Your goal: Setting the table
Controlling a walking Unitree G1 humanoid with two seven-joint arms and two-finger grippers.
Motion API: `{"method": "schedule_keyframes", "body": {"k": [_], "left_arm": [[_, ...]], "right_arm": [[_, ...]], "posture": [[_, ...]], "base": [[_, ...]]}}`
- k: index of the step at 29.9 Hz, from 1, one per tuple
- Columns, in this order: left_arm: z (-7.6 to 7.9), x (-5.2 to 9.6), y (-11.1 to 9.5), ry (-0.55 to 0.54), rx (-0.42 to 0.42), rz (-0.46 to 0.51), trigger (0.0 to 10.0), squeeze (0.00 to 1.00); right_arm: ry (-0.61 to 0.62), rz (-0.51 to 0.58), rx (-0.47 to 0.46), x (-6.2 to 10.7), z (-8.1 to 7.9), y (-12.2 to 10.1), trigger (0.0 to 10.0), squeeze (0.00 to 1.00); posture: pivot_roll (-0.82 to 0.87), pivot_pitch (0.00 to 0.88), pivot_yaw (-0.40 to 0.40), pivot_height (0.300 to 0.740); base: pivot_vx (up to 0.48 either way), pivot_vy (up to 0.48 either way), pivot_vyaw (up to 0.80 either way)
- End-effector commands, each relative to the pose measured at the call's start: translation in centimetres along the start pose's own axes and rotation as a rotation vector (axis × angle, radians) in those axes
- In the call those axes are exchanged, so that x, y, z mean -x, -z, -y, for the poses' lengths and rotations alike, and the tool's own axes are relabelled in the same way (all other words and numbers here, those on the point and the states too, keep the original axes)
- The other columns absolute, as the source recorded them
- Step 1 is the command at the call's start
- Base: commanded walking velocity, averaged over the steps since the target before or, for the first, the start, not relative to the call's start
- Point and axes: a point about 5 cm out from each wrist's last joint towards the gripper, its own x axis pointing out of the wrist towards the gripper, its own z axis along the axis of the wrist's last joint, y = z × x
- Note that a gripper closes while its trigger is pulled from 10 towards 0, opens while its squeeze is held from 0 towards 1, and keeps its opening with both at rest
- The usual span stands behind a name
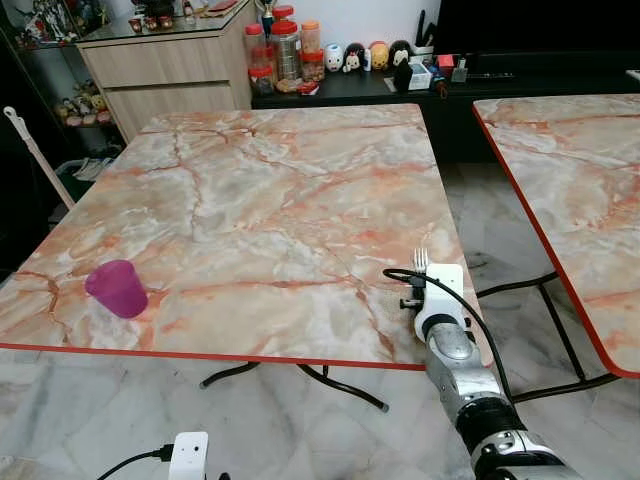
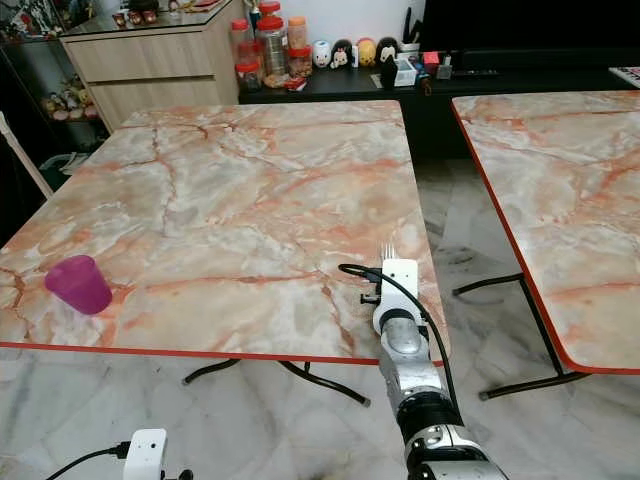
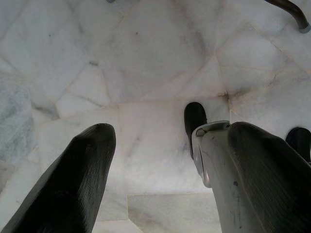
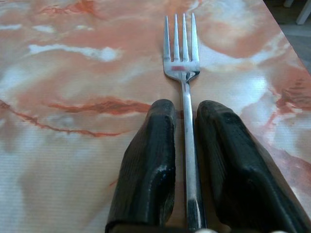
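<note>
Surface: The pink-and-white veined marble-pattern table with a red edge [image 1: 260, 190] filled the centre of the head view; a second table of the same pattern [image 1: 570, 190] stood at the right edge of the frame.

Right gripper: My right gripper [image 4: 185, 121] sat low and right of centre in the head view, over the near right corner of the table. Its two black fingers [image 4: 150, 160] were parted on either side of the shaft of a silver four-tined metal fork [image 4: 182, 58], which ran straight between them with the tines pointing away from me.

Fork position: The fork lay low over the tabletop, close to the near right edge. I could not tell whether the tines touched the marble.

Left gripper: My left gripper [image 3: 160, 160] hung idle above the pale stone floor [image 3: 146, 58], fingers spread, nothing between them.

Other item: A small magenta plastic cup [image 1: 117, 288] stood upright at the lower left of the frame, near the table's front edge, well apart from the fork.

Step judged: Laying the fork at a place setting.

Method advised: I judged it best to see that the whole fork rested flat, keep it square to the front edge and clear of the red rim, then keep the fingers parted and lift straight up so the shaft was not dragged.

Risk: A nudge too near the corner could tip the fork off.
</note>
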Motion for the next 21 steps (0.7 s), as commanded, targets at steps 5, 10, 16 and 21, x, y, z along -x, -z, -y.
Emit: {"method": "schedule_keyframes", "body": {"k": [5,10,16,21], "left_arm": [[-0.3,0.0,0.3,0.000,0.016,-0.024,10.0,0.00],[-0.3,0.0,0.3,0.003,0.010,-0.024,10.0,0.00],[-0.2,0.0,0.3,0.004,0.008,-0.025,10.0,0.00],[-0.2,0.0,0.3,0.002,0.005,-0.025,10.0,0.00]], "right_arm": [[-0.007,-0.022,-0.024,-0.1,-0.5,0.1,0.0,0.00],[-0.018,-0.015,-0.034,-0.1,-0.7,0.0,0.0,0.00],[-0.041,0.029,-0.041,0.0,-1.1,-0.6,0.0,0.00],[-0.089,0.193,-0.049,0.2,-1.8,-2.9,10.0,0.00]], "posture": [[0.02,0.029,0.091,0.740],[0.02,0.030,0.093,0.740],[0.02,0.030,0.093,0.740],[0.02,0.029,0.092,0.740]], "base": [[0.000,0.000,0.00],[0.000,0.000,0.00],[0.000,0.000,0.00],[0.000,0.000,0.00]]}}
